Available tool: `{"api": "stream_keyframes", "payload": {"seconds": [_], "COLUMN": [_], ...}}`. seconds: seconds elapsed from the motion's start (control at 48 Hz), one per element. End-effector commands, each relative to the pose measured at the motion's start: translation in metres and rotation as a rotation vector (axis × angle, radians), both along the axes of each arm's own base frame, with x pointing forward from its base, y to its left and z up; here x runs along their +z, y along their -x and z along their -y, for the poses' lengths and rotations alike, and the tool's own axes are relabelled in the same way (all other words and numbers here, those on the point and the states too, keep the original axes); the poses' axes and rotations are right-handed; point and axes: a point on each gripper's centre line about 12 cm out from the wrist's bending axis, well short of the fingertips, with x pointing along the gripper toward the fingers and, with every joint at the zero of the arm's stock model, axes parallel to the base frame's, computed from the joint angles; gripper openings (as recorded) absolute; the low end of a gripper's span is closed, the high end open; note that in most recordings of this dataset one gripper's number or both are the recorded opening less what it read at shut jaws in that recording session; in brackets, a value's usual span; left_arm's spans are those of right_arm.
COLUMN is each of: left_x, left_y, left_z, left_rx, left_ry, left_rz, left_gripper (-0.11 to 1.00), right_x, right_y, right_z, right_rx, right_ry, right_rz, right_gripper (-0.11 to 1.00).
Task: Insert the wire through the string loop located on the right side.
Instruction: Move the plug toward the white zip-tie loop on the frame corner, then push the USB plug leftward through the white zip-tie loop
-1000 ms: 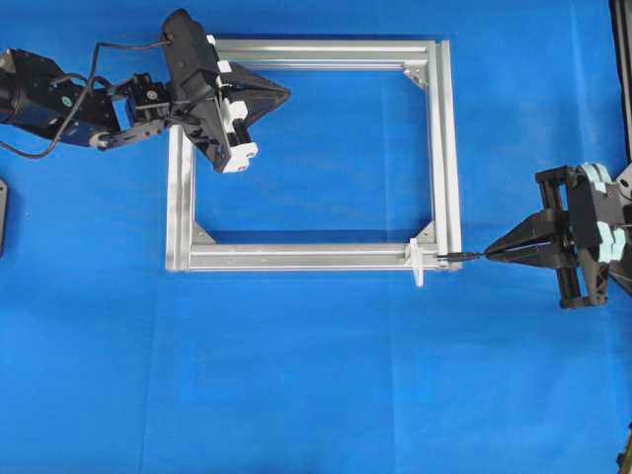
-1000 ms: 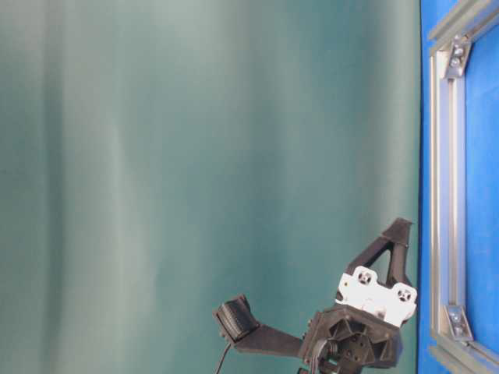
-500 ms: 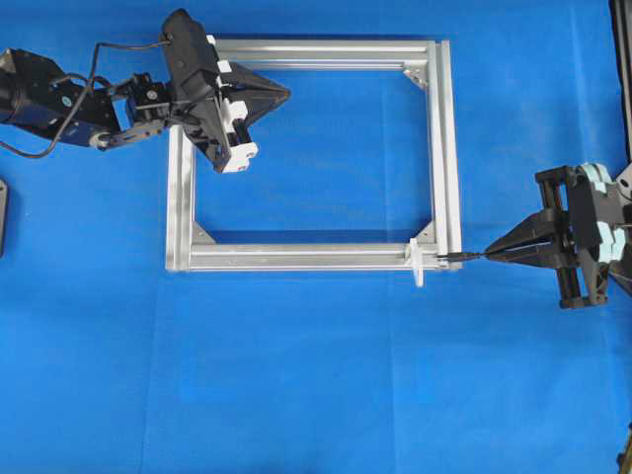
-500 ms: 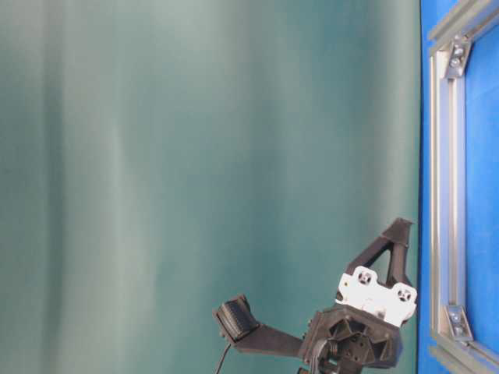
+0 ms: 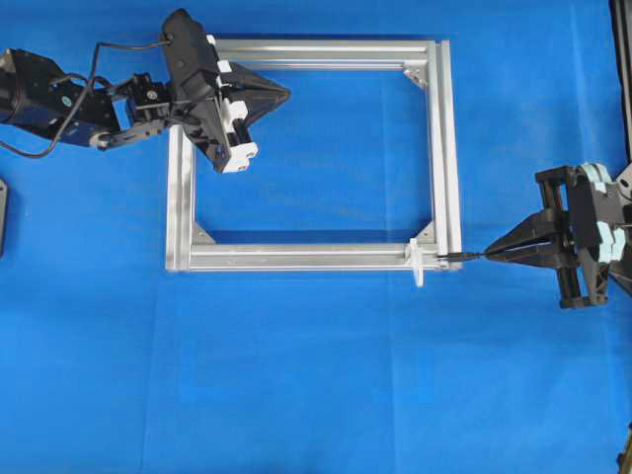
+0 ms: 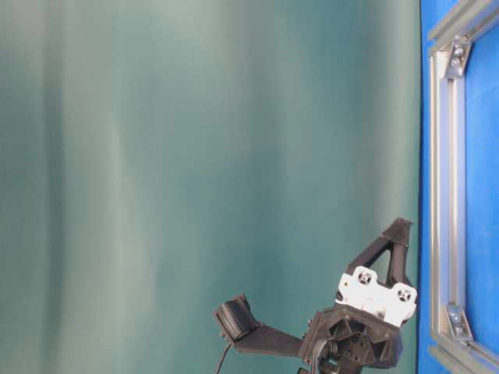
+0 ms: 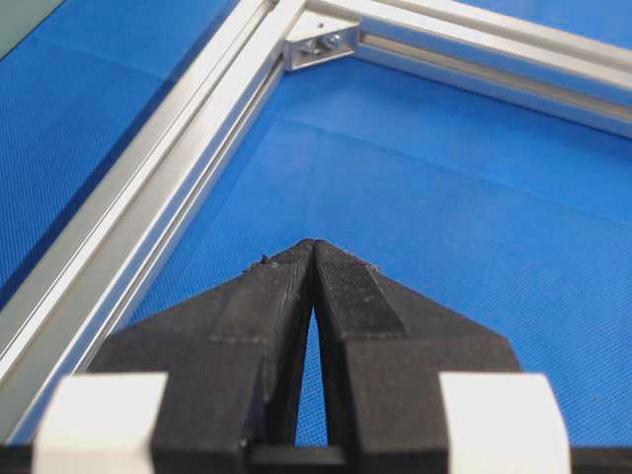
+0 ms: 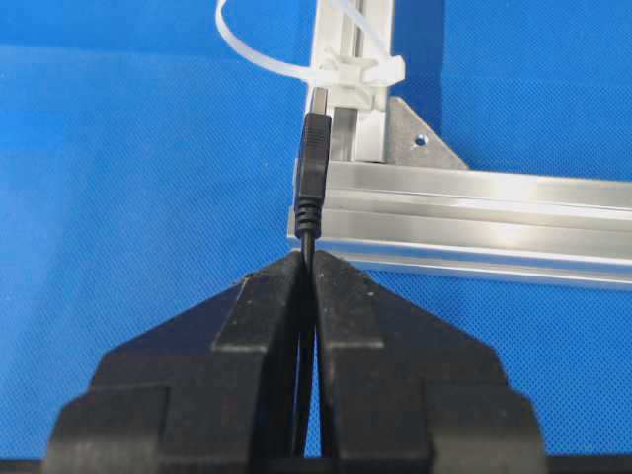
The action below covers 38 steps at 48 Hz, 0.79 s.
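Note:
My right gripper (image 5: 491,255) (image 8: 308,259) is shut on the thin black wire (image 8: 308,235) just behind its plug (image 5: 452,257) (image 8: 314,158). The plug lies over the silver frame's (image 5: 444,148) near right corner. Its metal tip points at the white string loop (image 5: 418,262) (image 8: 259,54) and stops just short of the loop's white mount on the rail. The left gripper (image 5: 284,95) (image 7: 313,245) is shut on nothing and hovers over the blue mat inside the frame's far left corner.
The aluminium frame (image 7: 178,148) (image 8: 474,207) lies flat on the blue mat, with triangular corner brackets (image 8: 420,143) (image 7: 321,41). The left arm's black cable (image 5: 99,59) hangs at the far left. A green wall fills most of the table-level view.

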Motion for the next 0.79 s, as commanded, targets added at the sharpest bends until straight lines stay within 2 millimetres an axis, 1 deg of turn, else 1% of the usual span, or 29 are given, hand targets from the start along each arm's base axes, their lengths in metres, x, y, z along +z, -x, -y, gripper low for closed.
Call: {"api": "stream_keyframes", "payload": {"seconds": [0.0, 0.208, 0.375, 0.562, 0.771], "left_x": [0.019, 0.019, 0.019, 0.019, 0.021], "left_y": [-0.005, -0.005, -0.005, -0.005, -0.006], "left_z": [-0.002, -0.002, -0.002, -0.002, -0.002], "left_rx": [-0.001, -0.001, 0.0, -0.001, 0.001], "left_ry": [-0.019, -0.019, -0.02, -0.02, -0.016], "left_rz": [0.055, 0.055, 0.055, 0.055, 0.061], "left_gripper": [0.0, 0.0, 0.0, 0.0, 0.0], "right_x": [0.005, 0.005, 0.002, 0.002, 0.0], "right_y": [-0.005, -0.01, -0.02, -0.038, -0.062], "right_z": [0.0, 0.0, -0.001, -0.003, -0.006], "right_rx": [-0.003, -0.006, -0.011, -0.018, -0.022], "right_ry": [-0.002, 0.0, 0.004, 0.009, 0.013], "right_rz": [0.023, 0.032, 0.034, 0.074, 0.081], "right_gripper": [-0.04, -0.04, -0.04, -0.04, -0.04]}}
